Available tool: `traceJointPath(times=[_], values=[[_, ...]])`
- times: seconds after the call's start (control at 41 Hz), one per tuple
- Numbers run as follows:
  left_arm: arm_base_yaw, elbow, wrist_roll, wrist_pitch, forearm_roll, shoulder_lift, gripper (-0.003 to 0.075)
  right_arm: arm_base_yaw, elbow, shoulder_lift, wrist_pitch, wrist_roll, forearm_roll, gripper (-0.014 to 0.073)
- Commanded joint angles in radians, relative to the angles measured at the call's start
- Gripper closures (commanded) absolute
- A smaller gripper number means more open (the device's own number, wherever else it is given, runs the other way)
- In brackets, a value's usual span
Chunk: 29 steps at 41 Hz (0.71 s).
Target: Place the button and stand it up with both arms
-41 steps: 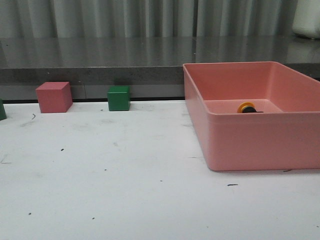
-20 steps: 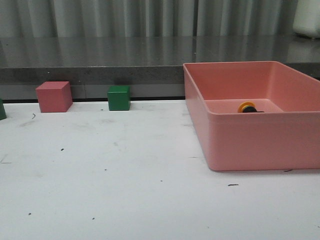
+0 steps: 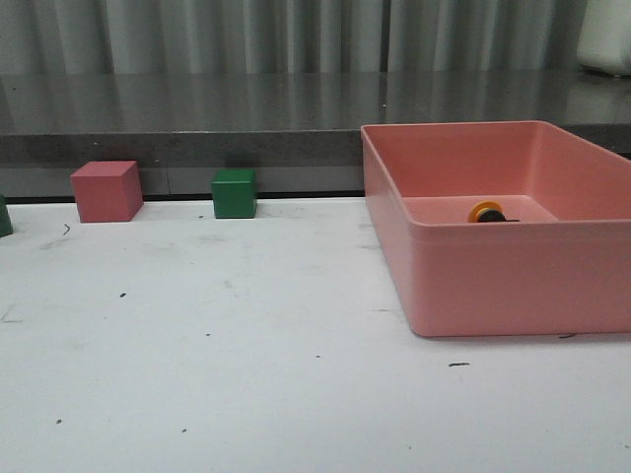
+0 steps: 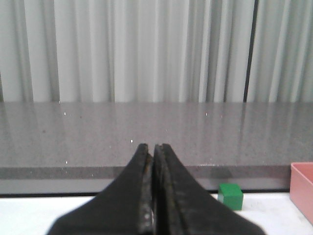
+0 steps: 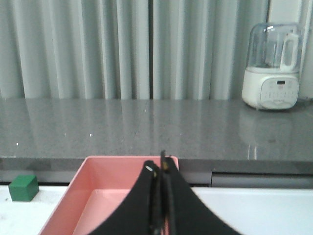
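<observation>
The button (image 3: 487, 212) lies on its side inside the pink bin (image 3: 493, 286) at the right of the table, its yellow cap towards the left. Neither arm shows in the front view. My left gripper (image 4: 152, 147) is shut and empty, held above the table and facing the grey counter. My right gripper (image 5: 159, 165) is shut and empty, held above the near side of the pink bin (image 5: 78, 196). The button is hidden in both wrist views.
A red cube (image 3: 105, 190) and a green cube (image 3: 235, 193) stand at the table's back edge; the green cube also shows in the left wrist view (image 4: 230, 196) and the right wrist view (image 5: 23, 188). A white appliance (image 5: 272, 67) stands on the counter.
</observation>
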Motion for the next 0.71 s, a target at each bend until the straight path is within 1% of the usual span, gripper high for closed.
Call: traceJointPath(times=[0.0,0.146,0.341,0.683], values=[[0.001,-0.098,-0.012,0.047,-0.016,0.087,0.074,0.002,-0.099,0.103,0.062,-0.001,-0.01,0.0699],[0.001,-0.103,-0.012,0.071,-0.016,0.151,0.074,0.002,-0.113,0.207,0.117,-0.001,-0.01,0.0699],[0.001,-0.09,-0.012,0.071,-0.017,0.196,0.074,0.002,-0.109,0.295,0.128,-0.001,-0.008,0.0699],[0.001,-0.09,-0.012,0.07,-0.019,0.212,0.074,0.002,-0.109,0.324,0.128,-0.001,-0.008,0.0699]])
